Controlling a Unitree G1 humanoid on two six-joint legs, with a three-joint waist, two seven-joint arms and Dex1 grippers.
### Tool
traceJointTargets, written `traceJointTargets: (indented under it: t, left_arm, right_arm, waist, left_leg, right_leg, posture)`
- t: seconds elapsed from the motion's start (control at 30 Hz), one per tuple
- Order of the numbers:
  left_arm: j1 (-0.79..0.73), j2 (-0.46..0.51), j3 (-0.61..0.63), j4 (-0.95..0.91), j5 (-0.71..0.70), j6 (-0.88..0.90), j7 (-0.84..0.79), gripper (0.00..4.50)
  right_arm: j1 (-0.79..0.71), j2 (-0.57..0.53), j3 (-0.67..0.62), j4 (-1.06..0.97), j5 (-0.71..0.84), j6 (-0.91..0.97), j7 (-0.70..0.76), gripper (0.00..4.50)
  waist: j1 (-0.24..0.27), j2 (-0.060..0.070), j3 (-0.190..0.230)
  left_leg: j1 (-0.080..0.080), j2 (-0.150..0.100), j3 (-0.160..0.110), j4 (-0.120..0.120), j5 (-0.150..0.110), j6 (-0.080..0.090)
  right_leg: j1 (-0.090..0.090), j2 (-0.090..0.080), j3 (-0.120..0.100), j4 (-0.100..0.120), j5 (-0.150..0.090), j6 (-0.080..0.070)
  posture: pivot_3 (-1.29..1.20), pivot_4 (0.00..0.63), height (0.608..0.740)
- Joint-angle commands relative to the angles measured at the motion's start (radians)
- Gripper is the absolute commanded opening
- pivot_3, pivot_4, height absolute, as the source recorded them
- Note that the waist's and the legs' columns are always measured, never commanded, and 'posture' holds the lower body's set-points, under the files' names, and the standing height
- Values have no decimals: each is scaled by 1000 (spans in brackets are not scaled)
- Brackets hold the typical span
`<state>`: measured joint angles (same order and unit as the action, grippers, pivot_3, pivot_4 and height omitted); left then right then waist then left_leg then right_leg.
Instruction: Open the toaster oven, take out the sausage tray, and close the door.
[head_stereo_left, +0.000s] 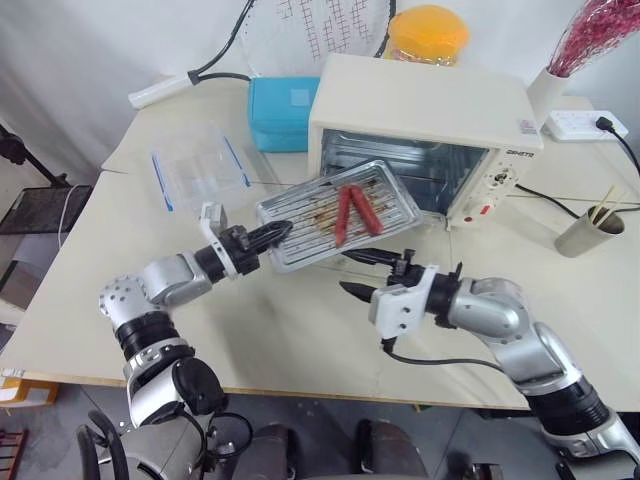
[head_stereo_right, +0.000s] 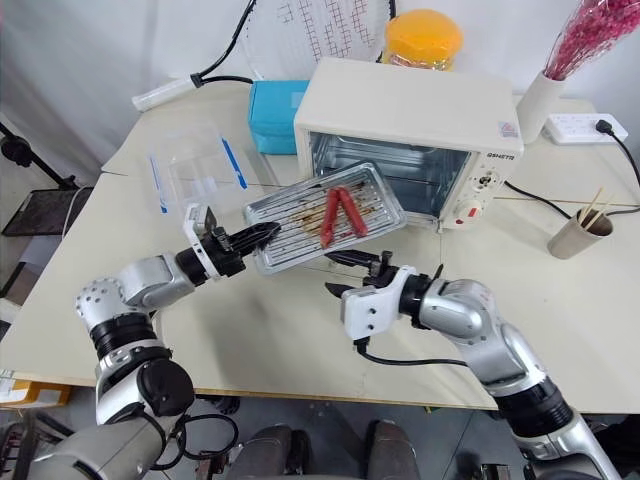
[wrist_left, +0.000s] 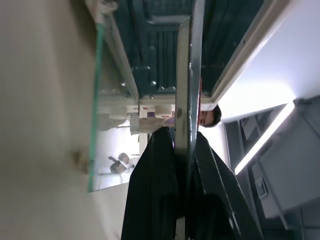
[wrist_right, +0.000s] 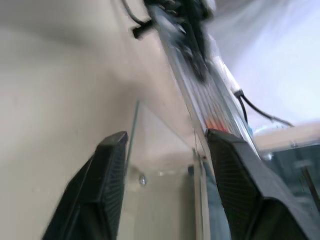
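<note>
Head views: left gripper (head_stereo_left: 268, 236) clamped on the near-left rim of the sausage tray (head_stereo_left: 300, 222), which hangs tilted in the air between it and the toaster oven (head_stereo_left: 420, 115); door (head_stereo_right: 395, 235) is down. Right gripper (head_stereo_left: 355, 272), fingers apart and holding nothing, sits just under the tray's edge. Thin stiff metal, light, greasy; the sausages (head_stereo_left: 352, 210) could roll, so keep it level, grip the rim. Left wrist view: rim edge-on between pinched fingers (wrist_left: 150, 190). Right wrist view: spread fingers (wrist_right: 112, 170), tray above, beige table (head_stereo_left: 300, 330) with free room below.
</note>
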<state>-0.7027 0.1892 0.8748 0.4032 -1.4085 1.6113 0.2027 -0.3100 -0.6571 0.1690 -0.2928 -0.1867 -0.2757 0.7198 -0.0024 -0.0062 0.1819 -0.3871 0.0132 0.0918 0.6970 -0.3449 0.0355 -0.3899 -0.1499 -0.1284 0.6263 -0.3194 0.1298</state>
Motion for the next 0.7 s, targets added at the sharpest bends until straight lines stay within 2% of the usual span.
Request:
traceJointTargets:
  t: [0.03, 0.13, 0.17, 0.33, 0.5, 0.7]
  left_arm:
    - [84, 30, -32, -86, -250, -53, 96, 0]
    - [220, 78, -138, -178, -491, -180, 190, 0]
    - [258, 89, -160, -212, -536, -218, 202, 0]
    - [415, 115, -132, -340, -564, -329, 143, 0]
    - [568, 106, -66, -416, -564, -416, 90, 0]
    - [624, 54, -2, -457, -564, -534, 90, 0]
  right_arm:
    - [57, -54, -131, -10, 138, -16, 28, 2563]
    - [144, -118, -221, 73, 264, -61, 105, 1966]
    - [168, -138, -247, 111, 291, -86, 128, 1605]
    - [188, -208, -313, 407, 343, -182, 217, 71]
    - [138, -213, -293, 605, 386, -131, 321, 31]
    - [32, -155, -265, 748, 415, -58, 375, 31]
  waist:
    - [0, 0, 0]
    - [0, 0, 0]
    - [0, 0, 0]
    - [0, 0, 0]
    - [-3, 0, 0]
    - [-1, 0, 0]
  left_leg:
    - [0, 0, 0, 0, 0, 0]
    - [1, 1, 0, 0, 0, 0]
    - [2, 1, -1, 0, 0, 0]
    - [19, 0, -1, -3, -1, 0]
    - [19, 1, 0, -3, -2, 0]
    - [19, 2, 0, -2, -2, -1]
  right_leg:
    - [0, 0, 0, 0, 0, 0]
    - [1, 0, 3, 0, 0, 0]
    - [3, 0, 7, -1, 0, 0]
    - [22, 1, 12, -8, 0, 0]
    - [21, 2, 14, -8, 0, -1]
    - [21, 2, 14, -9, -1, -1]
  posture:
    - [0, 150, 740]
    - [0, 150, 740]
    - [0, 150, 740]
    - [0, 150, 740]
    - [0, 150, 740]
    - [0, 150, 740]
